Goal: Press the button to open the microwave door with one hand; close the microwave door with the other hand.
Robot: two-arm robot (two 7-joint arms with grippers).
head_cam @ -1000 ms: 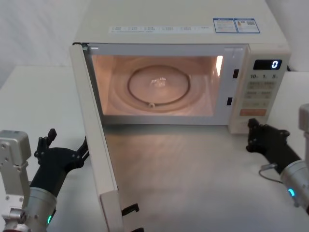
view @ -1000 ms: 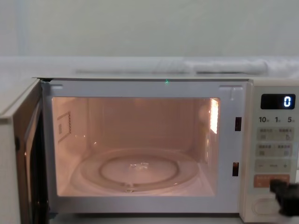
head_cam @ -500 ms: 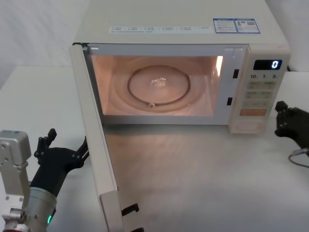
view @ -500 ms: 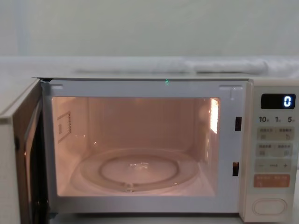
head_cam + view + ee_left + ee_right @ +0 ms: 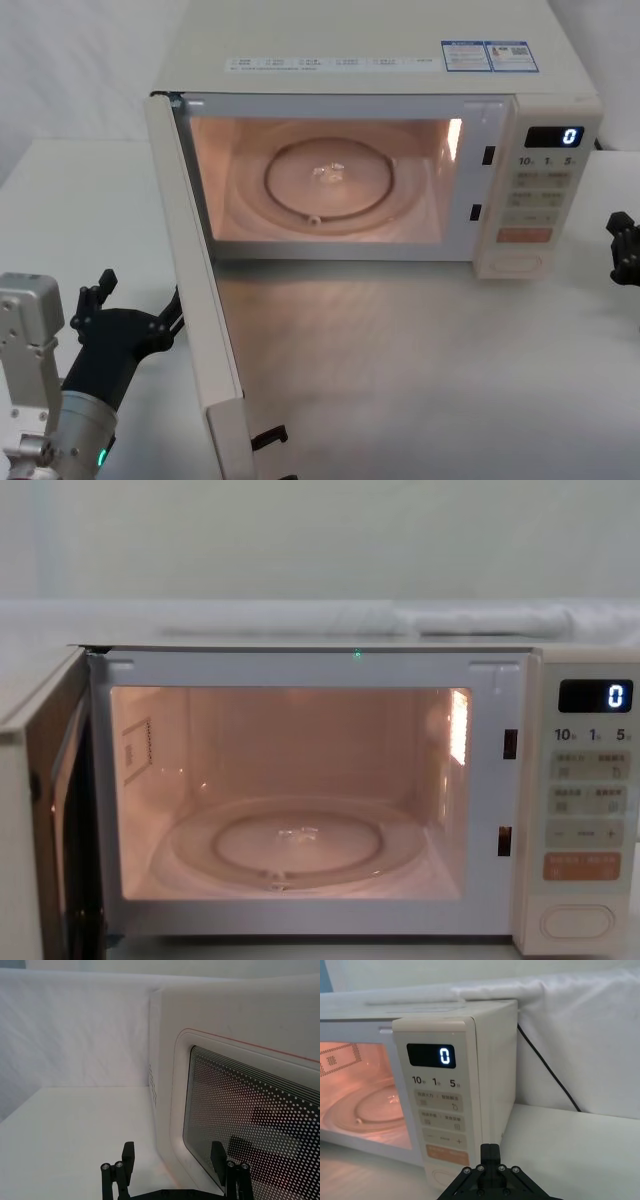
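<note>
The microwave door [image 5: 205,300] stands swung wide open toward me, hinged at the left, and the lit cavity with its glass turntable [image 5: 330,178] is exposed. The door's outer face with the dotted dark window [image 5: 250,1125] is right in front of my left gripper [image 5: 172,1160]. That left gripper [image 5: 138,297] is open, just left of the door. The button [image 5: 517,263] sits at the bottom of the keypad strip, also seen as the cream pill button [image 5: 577,921]. My right gripper [image 5: 625,248] hangs at the far right, well off the panel. In the right wrist view the right gripper [image 5: 490,1152] is shut and holds nothing.
The microwave [image 5: 380,45] stands on a white table [image 5: 420,360]. The display [image 5: 431,1055] reads 0 above the orange key [image 5: 445,1152]. A black power cable [image 5: 547,1070] runs down the white cloth behind the microwave's right side.
My right gripper has drawn back from the button to the right, away from the panel. The door stays open and the left gripper has barely moved.
</note>
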